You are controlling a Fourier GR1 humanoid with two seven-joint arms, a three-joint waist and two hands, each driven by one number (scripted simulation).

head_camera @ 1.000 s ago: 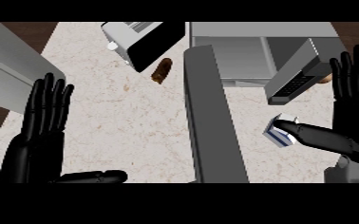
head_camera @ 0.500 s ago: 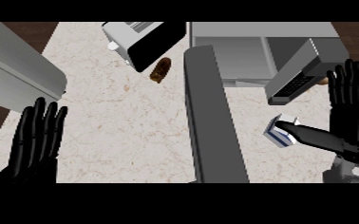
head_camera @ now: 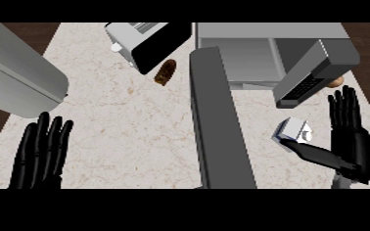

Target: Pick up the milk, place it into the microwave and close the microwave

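There is one milk carton (head_camera: 292, 129), small and white, standing on the pale surface (head_camera: 123, 122) near the right side, just in front of the open microwave (head_camera: 245, 54). The microwave sits at the back, and its one door (head_camera: 220, 127) swings out wide toward us like a long grey wall, splitting the surface in two. The carton is on the right of that door. There are two black hands. The right hand (head_camera: 348, 132) is beside the carton with its fingers straight and pointing up, and its thumb (head_camera: 318, 154) stretches out so the tip touches the carton; it is not wrapped around the milk. The left hand (head_camera: 41, 151) rests at the lower left with its fingers straight and spread, holding nothing. At the back left stands one toaster (head_camera: 141, 41). One brown lump of food (head_camera: 165, 72) lies just in front of it. One big grey thing (head_camera: 29, 78) fills the left edge.
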